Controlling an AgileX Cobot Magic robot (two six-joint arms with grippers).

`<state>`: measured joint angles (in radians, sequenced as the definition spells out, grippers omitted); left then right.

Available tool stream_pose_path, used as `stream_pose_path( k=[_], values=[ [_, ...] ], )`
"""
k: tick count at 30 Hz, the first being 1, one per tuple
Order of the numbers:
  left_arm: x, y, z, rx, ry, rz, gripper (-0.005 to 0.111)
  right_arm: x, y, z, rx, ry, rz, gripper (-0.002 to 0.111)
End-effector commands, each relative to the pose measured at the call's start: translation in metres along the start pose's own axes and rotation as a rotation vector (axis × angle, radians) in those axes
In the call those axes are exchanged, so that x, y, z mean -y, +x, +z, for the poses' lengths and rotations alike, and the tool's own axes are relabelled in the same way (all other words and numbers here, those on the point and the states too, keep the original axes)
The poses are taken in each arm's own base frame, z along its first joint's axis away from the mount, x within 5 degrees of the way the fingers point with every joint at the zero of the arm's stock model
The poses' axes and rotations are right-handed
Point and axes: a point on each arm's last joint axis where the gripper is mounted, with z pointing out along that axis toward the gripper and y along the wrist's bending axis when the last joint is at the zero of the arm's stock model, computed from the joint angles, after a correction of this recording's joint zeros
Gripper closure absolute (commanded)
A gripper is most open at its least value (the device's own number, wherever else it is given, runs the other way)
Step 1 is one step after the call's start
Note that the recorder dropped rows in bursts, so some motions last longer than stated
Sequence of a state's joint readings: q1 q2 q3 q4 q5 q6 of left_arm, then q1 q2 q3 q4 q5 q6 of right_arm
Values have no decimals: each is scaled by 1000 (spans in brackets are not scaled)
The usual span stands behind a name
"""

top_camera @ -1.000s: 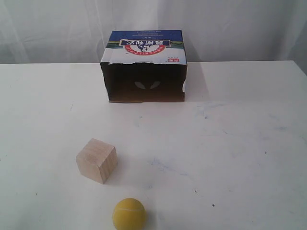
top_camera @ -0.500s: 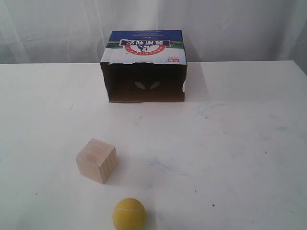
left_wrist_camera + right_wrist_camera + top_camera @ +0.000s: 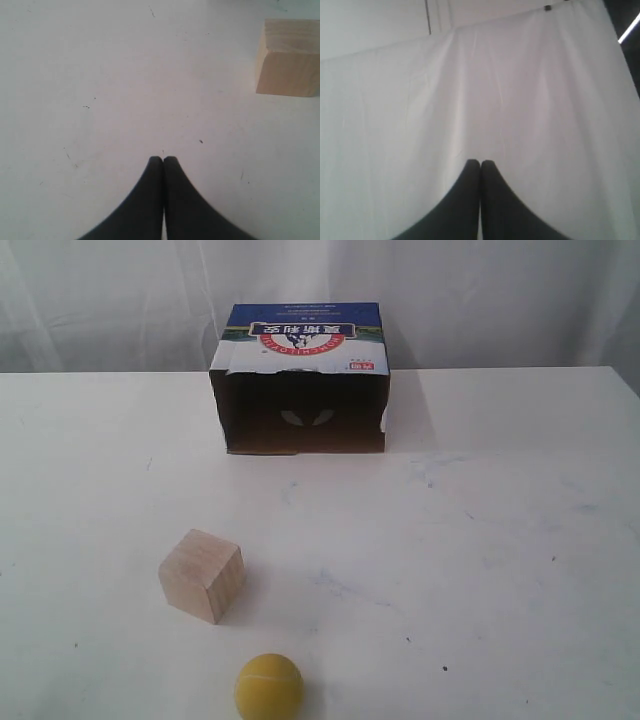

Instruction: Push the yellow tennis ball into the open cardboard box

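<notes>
The yellow tennis ball (image 3: 268, 686) rests at the table's near edge in the exterior view. Far behind it the open cardboard box (image 3: 303, 380) lies with its dark opening facing the ball and its blue, white and red printed top up. Neither arm shows in the exterior view. In the left wrist view my left gripper (image 3: 163, 159) is shut and empty above bare table, with the wooden cube off to one side. In the right wrist view my right gripper (image 3: 480, 162) is shut and empty, facing the white curtain. The ball shows in neither wrist view.
A pale wooden cube (image 3: 201, 575) (image 3: 288, 57) stands on the white table (image 3: 500, 540), a little left of the line from ball to box. A white curtain (image 3: 480, 300) hangs behind the table.
</notes>
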<state>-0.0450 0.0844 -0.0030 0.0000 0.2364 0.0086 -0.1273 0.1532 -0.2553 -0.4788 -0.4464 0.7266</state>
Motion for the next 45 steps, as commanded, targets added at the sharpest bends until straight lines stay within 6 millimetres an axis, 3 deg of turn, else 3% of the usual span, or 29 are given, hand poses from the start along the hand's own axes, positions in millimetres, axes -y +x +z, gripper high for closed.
stream_pose_path(
  k=[1, 4, 7, 11, 14, 17, 19, 24, 31, 35, 45],
  values=[
    [0, 1, 0, 5, 1, -17, 107, -1, 1, 43, -204, -85, -298, 108],
    [0, 1, 0, 5, 1, -17, 107, 26, 36, 67, -529, 4, -511, 108],
    [0, 1, 0, 5, 1, -17, 107, 60, 66, 83, -803, 228, -501, 108],
    [0, 1, 0, 5, 1, -17, 107, 85, 74, 102, -986, 499, -359, 108],
    [0, 1, 0, 5, 1, -17, 107, 86, 77, 108, -1228, 472, -377, 108],
    [0, 1, 0, 5, 1, -17, 107, 78, 80, 111, -1437, 391, -276, 108],
    [0, 1, 0, 5, 1, -17, 107, 70, 81, 116, -1487, 338, -175, 108],
    [0, 1, 0, 5, 1, -17, 107, 52, 71, 119, -1537, 202, -51, 108],
    [0, 1, 0, 5, 1, -17, 107, 20, 50, 103, -1601, 50, -53, 108],
    [0, 1, 0, 5, 1, -17, 107, -9, 42, 89, -1669, -195, -23, 108],
    [0, 1, 0, 5, 1, -17, 107, -71, 41, 91, -1651, -581, 381, 108]
  ],
)
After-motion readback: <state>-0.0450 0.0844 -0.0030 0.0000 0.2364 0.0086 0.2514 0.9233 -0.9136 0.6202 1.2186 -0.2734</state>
